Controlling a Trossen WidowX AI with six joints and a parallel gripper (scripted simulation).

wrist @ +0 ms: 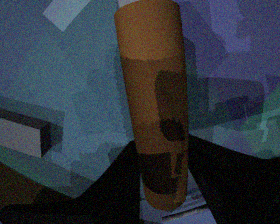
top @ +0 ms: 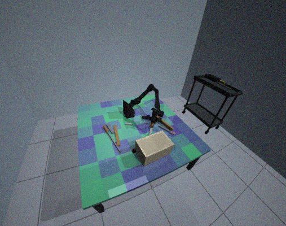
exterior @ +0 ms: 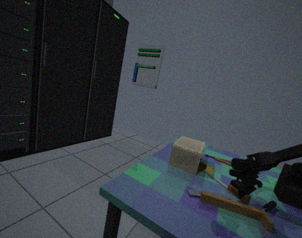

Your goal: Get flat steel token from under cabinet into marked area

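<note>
The pale box-like cabinet [top: 154, 144] [exterior: 186, 157] stands on the table. My gripper [top: 153, 121] [exterior: 242, 194] [wrist: 157, 142] is shut on the orange handle [top: 152, 125] [exterior: 233, 189] [wrist: 150, 90] of a tool, low over the table. The tool's thin metal shaft [top: 150, 131] [exterior: 217, 180] points toward the cabinet; in the wrist view only its start shows at the top edge. Whether its far end is under the cabinet cannot be told. I cannot make out the token, the vent slots or the marked area's outline.
A wooden-handled tool [top: 166, 124] [exterior: 230, 205] lies close beside the gripper. A thin rod tool [top: 113, 140] and a wooden-handled tool [top: 117, 136] lie on the other side. A small pale block [top: 128, 124] lies between. A black knob [top: 134, 151] [exterior: 202, 166] is beside the cabinet, near a yellow patch [exterior: 209, 169].
</note>
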